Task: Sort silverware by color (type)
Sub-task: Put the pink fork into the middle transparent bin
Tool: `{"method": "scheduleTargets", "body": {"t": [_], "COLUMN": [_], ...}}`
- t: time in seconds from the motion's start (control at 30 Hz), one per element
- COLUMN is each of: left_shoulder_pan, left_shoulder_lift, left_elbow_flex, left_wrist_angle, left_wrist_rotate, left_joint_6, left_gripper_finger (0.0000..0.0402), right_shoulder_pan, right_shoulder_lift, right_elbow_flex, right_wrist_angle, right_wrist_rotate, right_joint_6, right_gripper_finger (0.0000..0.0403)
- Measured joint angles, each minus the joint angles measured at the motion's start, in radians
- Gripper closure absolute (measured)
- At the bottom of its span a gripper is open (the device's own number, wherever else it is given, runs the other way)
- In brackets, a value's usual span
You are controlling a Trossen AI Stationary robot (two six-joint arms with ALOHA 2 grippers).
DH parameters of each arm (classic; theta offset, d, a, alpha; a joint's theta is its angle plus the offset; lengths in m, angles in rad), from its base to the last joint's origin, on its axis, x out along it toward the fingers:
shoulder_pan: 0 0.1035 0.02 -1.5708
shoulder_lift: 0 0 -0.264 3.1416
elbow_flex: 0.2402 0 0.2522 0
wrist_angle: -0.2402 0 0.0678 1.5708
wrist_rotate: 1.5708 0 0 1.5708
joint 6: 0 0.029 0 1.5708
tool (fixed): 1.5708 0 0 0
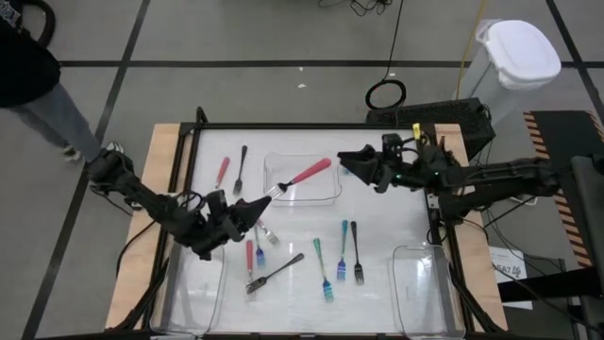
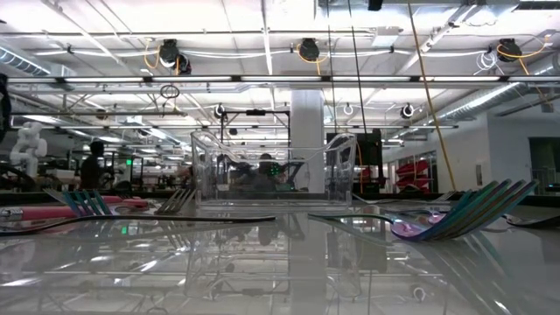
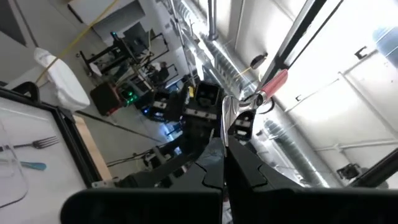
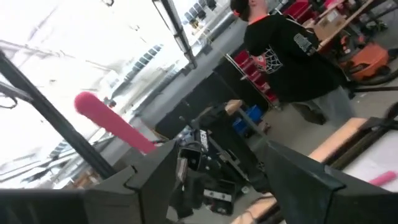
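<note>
Pink-handled metal fork (image 1: 300,178), clamped at its tines by the left tool (image 1: 247,212), may slip before the spread right tool (image 1: 351,164), at its three o'clock, apparently takes it.

Three clear trays (image 1: 304,194) are sitting on the surface (image 1: 377,283), a white bin (image 1: 517,52) is standing beyond it, and a person (image 1: 38,94) is standing nearby.
</note>
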Motion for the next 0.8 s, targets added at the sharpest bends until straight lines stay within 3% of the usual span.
{"method": "scheduleTargets", "body": {"t": [0.17,0.33,0.5,0.63,0.8], "left_shoulder_pan": [0.001,0.001,0.011,0.020,0.027], "left_shoulder_lift": [0.013,0.025,0.048,0.079,0.104], "left_elbow_flex": [0.000,0.000,0.000,0.000,0.000], "left_wrist_angle": [0.002,-0.001,-0.007,-0.014,-0.005], "left_wrist_rotate": [-0.017,-0.126,-0.168,-0.168,-0.169], "left_joint_6": [-0.041,-0.070,-0.121,-0.181,-0.208], "left_gripper_finger": [0.0401,0.0402,0.0402,0.0401,0.0402], "right_shoulder_pan": [0.033,0.070,0.095,0.102,0.102], "right_shoulder_lift": [0.073,0.108,0.110,0.110,0.110], "right_elbow_flex": [0.000,0.000,0.003,0.056,0.190], "right_wrist_angle": [0.160,0.255,0.253,0.187,-0.121], "right_wrist_rotate": [-0.005,0.139,0.249,0.263,0.321], "right_joint_6": [-0.067,-0.251,-0.292,-0.313,-0.327], "right_gripper_finger": [0.0170,0.0170,0.0170,0.0170,0.0170]}}
